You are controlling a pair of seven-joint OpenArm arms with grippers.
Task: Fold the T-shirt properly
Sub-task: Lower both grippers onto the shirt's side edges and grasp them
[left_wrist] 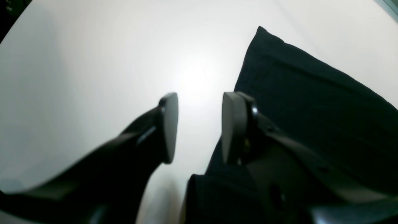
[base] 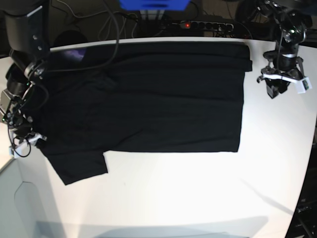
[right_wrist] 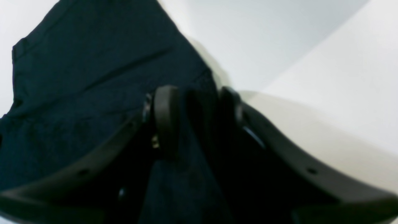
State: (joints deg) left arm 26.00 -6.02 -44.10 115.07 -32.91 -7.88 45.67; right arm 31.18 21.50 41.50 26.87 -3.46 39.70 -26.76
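Both of my pincers are near the shirt (base: 148, 94), which lies flat on the white table (base: 198, 193) with its black side up. My left pincer (left_wrist: 199, 127) hangs just past the shirt's hem edge, at the back corner of the shirt. Its two pads (left_wrist: 170, 124) stand apart with only bright table between them, so it is open and holds nothing. One pad is over the bare table and the other pad is right at the edge of the black cloth. My right pincer (right_wrist: 196, 118) is at the other end of the shirt, by the sleeve side. Black cloth sits between its two pads (right_wrist: 166, 118), and a fold of the shirt runs up through the gap. The pads look close on the cloth, but I cannot tell if they pinch it tight. From the base view, the shirt is spread wide across the back half of the table. One short sleeve (base: 79, 166) sticks out toward the front, close to my right pincer. A power strip (base: 198, 25) and some cables (base: 114, 20) lie behind the shirt, past the table's back edge.
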